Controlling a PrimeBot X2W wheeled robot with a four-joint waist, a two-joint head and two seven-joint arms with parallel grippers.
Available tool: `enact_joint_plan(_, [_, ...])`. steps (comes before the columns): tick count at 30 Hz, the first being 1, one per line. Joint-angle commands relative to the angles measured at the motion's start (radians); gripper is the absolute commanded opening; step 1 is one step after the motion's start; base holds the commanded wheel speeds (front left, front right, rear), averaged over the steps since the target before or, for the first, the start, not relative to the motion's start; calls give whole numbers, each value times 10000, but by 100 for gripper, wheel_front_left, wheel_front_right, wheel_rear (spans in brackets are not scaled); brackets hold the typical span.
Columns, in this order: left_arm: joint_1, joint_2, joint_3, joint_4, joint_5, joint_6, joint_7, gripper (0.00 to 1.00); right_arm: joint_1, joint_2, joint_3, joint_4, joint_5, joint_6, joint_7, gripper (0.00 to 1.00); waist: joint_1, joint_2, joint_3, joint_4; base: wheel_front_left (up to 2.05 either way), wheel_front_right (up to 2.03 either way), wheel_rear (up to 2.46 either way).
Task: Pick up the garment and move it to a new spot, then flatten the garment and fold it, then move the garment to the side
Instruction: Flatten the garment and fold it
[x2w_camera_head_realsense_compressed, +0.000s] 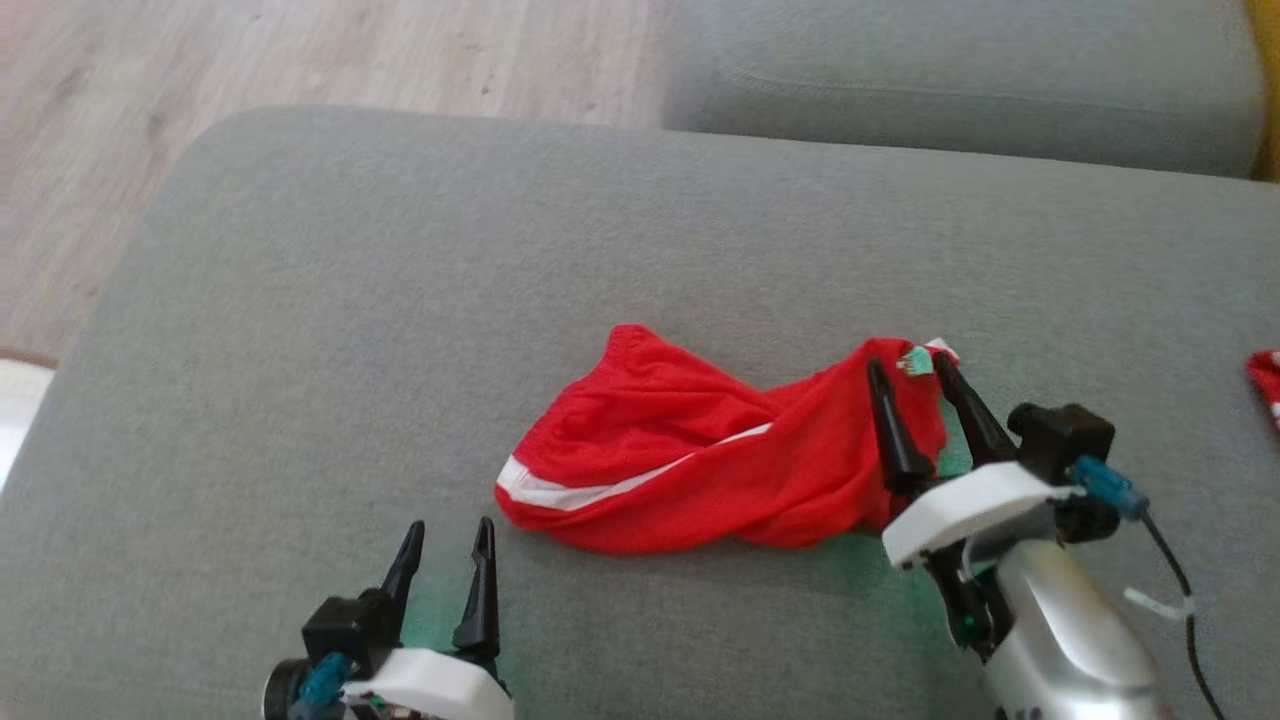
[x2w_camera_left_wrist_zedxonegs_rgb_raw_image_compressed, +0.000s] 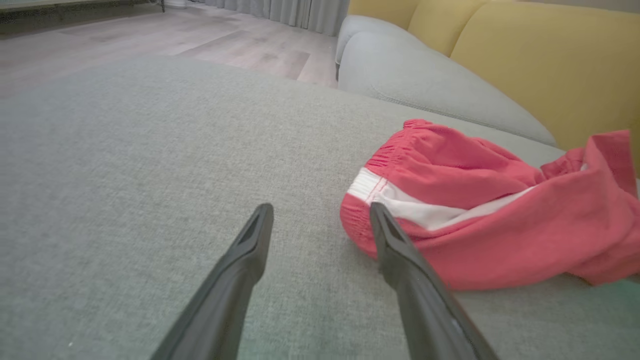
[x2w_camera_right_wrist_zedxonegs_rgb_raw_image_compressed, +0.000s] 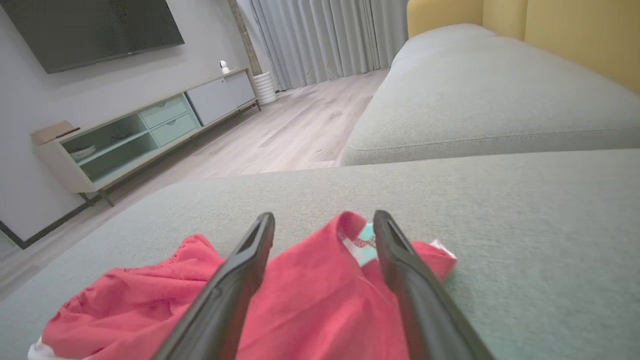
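In the head view, a pale wooden floor (x2w_camera_head_realsense_compressed: 300, 50) fills the upper left of the frame, and a broad grey cushion (x2w_camera_head_realsense_compressed: 250, 330) spreads across everything below it. At the lower left, the left gripper (x2w_camera_head_realsense_compressed: 450, 525) points up the frame with its two dark fingers spread wide and nothing between them. It hovers over bare cushion just to the left of the garment. In the left wrist view, the left gripper (x2w_camera_left_wrist_zedxonegs_rgb_raw_image_compressed: 320, 207) shows the same wide gap. Its right-hand finger is just beside the garment's (x2w_camera_left_wrist_zedxonegs_rgb_raw_image_compressed: 490, 220) elastic waistband, but whether it touches cannot be told.

The garment (x2w_camera_head_realsense_compressed: 680, 450), a pair of red shorts with a white stripe, lies crumpled and twisted at the centre of the cushion, slightly right of the middle. Its waistband end is at the lower left and its other end rises toward the right.

At that right end is the right gripper (x2w_camera_head_realsense_compressed: 908, 362), its fingers also wide apart. In the right wrist view, the right gripper (x2w_camera_right_wrist_zedxonegs_rgb_raw_image_compressed: 324, 215) straddles a raised red fold with a small teal label (x2w_camera_right_wrist_zedxonegs_rgb_raw_image_compressed: 367, 235) between the fingers, which are not closed on the cloth.

At the upper right a second grey cushion (x2w_camera_head_realsense_compressed: 950, 80) adjoins the first. A scrap of another red cloth (x2w_camera_head_realsense_compressed: 1265, 380) shows at the right edge.
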Motion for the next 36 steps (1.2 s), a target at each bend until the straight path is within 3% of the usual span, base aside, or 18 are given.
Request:
enact_joint_plan(1, [-400, -8, 236, -305, -159, -21, -123, 100, -568, 25, 314, 118, 316, -7, -38, 100, -1, -1, 174, 213, 0, 0, 0])
enact_joint_plan(6, [-499, -10, -61, -442, -340, 106, -124, 100, -1063, 1, 468, 922, 931, -7, -38, 100, -1, -1, 406, 458, 0, 0, 0])
enact_joint_plan(16, [-613, -11, -152, -612, -365, 212, -124, 100, -1260, -1, 600, 1109, 1443, -7, -38, 100, -1, -1, 565, 495, 0, 0, 0])
enact_joint_plan(18, [-628, -12, -174, -624, -351, 212, -124, 100, -1353, 4, 622, 1076, 1558, -7, -38, 78, -1, -1, 571, 492, 0, 0, 0])
enact_joint_plan(19, [-631, -12, -188, -628, -352, 215, -124, 100, -1375, 8, 630, 1060, 1635, -7, -38, 45, -1, -1, 569, 495, 0, 0, 0])
enact_joint_plan(20, [-630, -12, -200, -627, -353, 216, -124, 100, -1384, 10, 634, 1034, 1681, -7, -38, 0, -1, -1, 562, 498, 0, 0, 0])
enact_joint_plan(26, [-420, -12, 22, -529, -348, 243, -124, 100, -894, -62, 459, 398, 1853, -7, -38, 0, -1, -1, 269, 146, 0, 0, 0])
enact_joint_plan(36, [-100, -12, 602, -424, -277, 143, -124, 100, 1001, -831, 155, -994, 2257, -7, -38, 0, -1, -1, -297, -841, 0, 0, 0])
